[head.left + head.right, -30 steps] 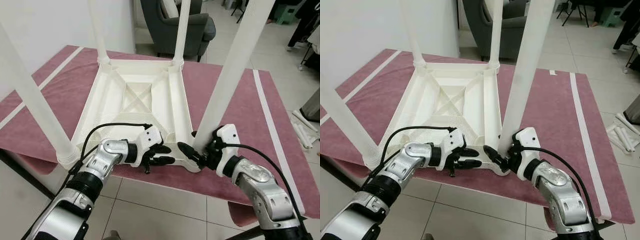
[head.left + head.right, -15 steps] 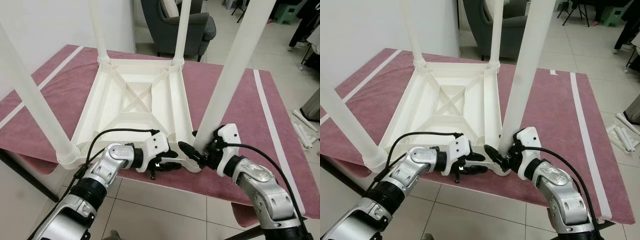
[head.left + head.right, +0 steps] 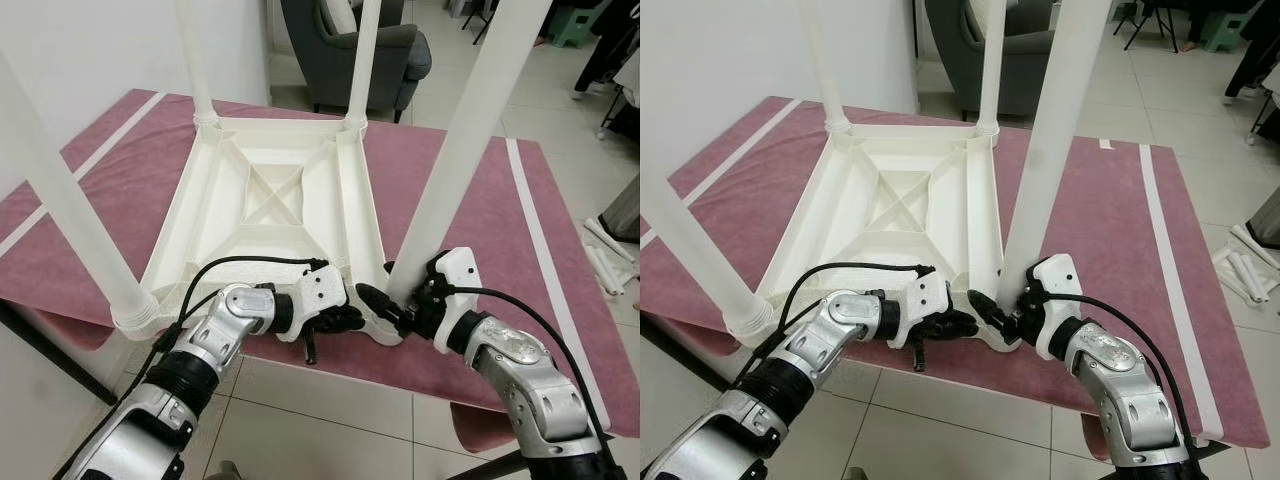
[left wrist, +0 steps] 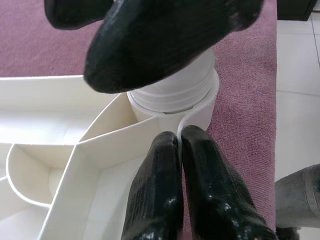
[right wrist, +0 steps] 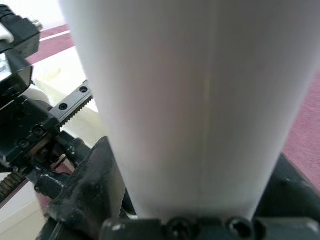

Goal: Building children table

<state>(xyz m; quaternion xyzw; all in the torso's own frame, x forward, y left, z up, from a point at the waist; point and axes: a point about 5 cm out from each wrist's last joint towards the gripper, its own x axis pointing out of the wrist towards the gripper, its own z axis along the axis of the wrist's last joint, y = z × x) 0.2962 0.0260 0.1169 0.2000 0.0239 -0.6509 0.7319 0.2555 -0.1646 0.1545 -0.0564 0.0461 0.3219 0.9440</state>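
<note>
The right gripper (image 3: 388,300) clasps the near-right leg (image 3: 455,170) at its base. The left gripper (image 3: 343,320) pinches the rim of the upturned white table (image 3: 270,200), which lies on a pink-covered table above tiled floor (image 3: 320,415); a grey armchair (image 3: 340,50) stands beyond.

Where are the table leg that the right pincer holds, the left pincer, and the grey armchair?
table leg (image 3: 455,160), left eye view, middle of its white shaft
left pincer (image 3: 350,318), left eye view, between its fingertips
grey armchair (image 3: 335,55), left eye view, its seat front
</note>
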